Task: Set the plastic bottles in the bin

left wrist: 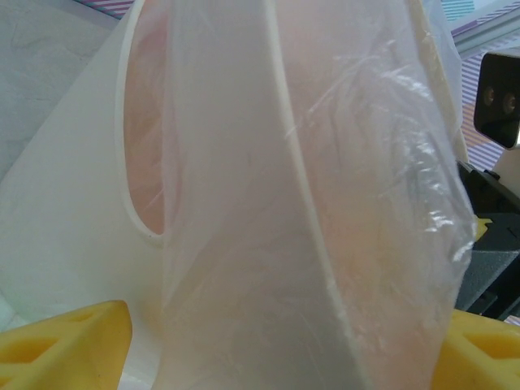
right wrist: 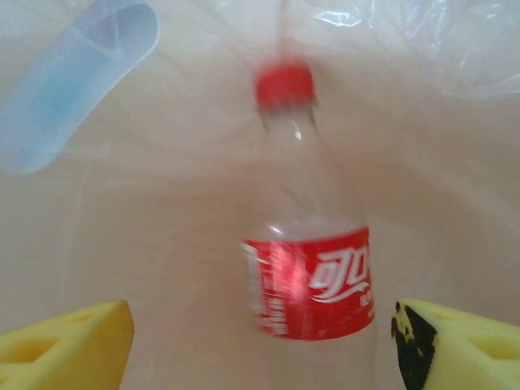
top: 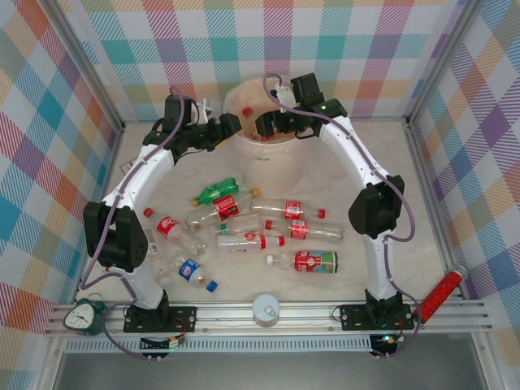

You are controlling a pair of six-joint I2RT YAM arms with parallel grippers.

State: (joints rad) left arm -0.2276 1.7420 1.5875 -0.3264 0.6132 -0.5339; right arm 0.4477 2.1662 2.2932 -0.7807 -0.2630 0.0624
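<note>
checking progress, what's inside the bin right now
A red-capped bottle, blurred, between the open right end effector's fingers, and a clear liner, with the bin's oval handle hole showing through it. In the top view the right arm hides much of the bin's floor.

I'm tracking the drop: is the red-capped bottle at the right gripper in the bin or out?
In: the bottle shows against the bin's inner wall, blurred, clear of both fingers of the right gripper.

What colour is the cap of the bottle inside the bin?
Red cap, best in the right wrist view.
</note>
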